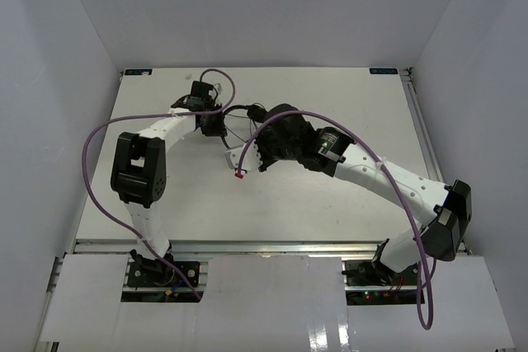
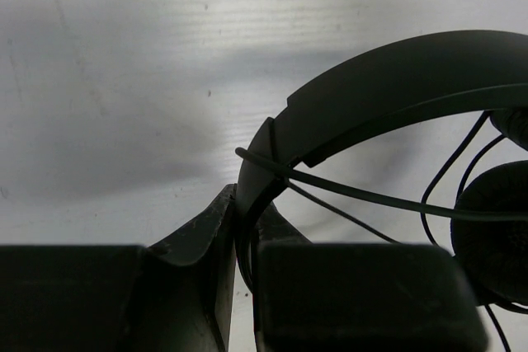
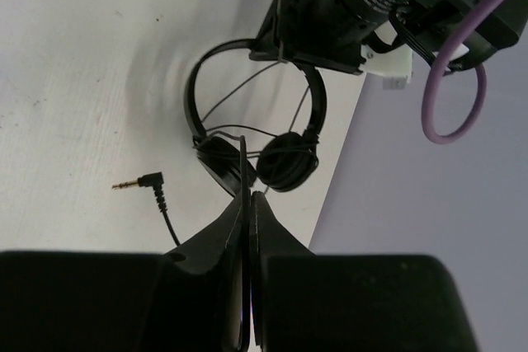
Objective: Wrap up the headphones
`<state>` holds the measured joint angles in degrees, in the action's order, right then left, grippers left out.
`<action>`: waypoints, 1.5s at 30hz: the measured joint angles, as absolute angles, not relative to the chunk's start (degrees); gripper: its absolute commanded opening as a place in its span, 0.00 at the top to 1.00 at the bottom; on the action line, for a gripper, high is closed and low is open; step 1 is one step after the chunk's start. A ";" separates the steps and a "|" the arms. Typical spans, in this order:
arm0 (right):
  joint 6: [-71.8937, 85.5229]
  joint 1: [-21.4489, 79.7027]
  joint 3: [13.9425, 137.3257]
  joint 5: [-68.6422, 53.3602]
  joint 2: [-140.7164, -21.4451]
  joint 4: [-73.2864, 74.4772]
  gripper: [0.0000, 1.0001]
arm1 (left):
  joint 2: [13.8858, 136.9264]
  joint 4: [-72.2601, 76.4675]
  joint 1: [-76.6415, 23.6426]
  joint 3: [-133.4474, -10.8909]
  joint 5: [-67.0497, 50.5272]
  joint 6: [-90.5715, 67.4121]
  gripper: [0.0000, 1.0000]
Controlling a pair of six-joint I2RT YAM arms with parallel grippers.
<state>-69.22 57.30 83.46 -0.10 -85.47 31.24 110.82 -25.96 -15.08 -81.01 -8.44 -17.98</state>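
The white surface (image 1: 330,96) is below the angled plug (image 3: 151,179) of the cord (image 3: 165,216), which hangs in the air near the headphones (image 3: 285,161). Whether their earcups touch it cannot be told.

Left wrist view: headband (image 2: 396,80) runs out of frame at 3 o'clock, and the same edge cuts one earcup (image 2: 495,237). Left gripper (image 2: 246,204) fingers (image 2: 194,241) are dark and blurred at 6 o'clock.

Right wrist view: headband top is hidden behind the left gripper at 12 o'clock. Cord (image 3: 162,204) disappears behind right gripper (image 3: 250,197) at 6 o'clock.

Top view: both wrists cover most of the headphones (image 1: 239,109); the grip is too small to tell.
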 measured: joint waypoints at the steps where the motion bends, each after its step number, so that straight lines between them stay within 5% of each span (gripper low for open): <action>1: -69.48 56.96 83.46 0.26 -85.41 31.11 0.92 | 110.25 -26.05 -15.28 -80.20 -8.26 -17.26 1.00; 25: -71.10 52.75 83.46 1.03 -84.98 28.16 0.92 | 97.87 -23.34 -22.87 -70.13 -9.91 -11.17 1.00; 45: -66.04 46.98 83.80 -10.31 -75.13 36.93 0.92 | 97.06 -13.77 -9.80 -70.11 -32.17 -24.19 1.00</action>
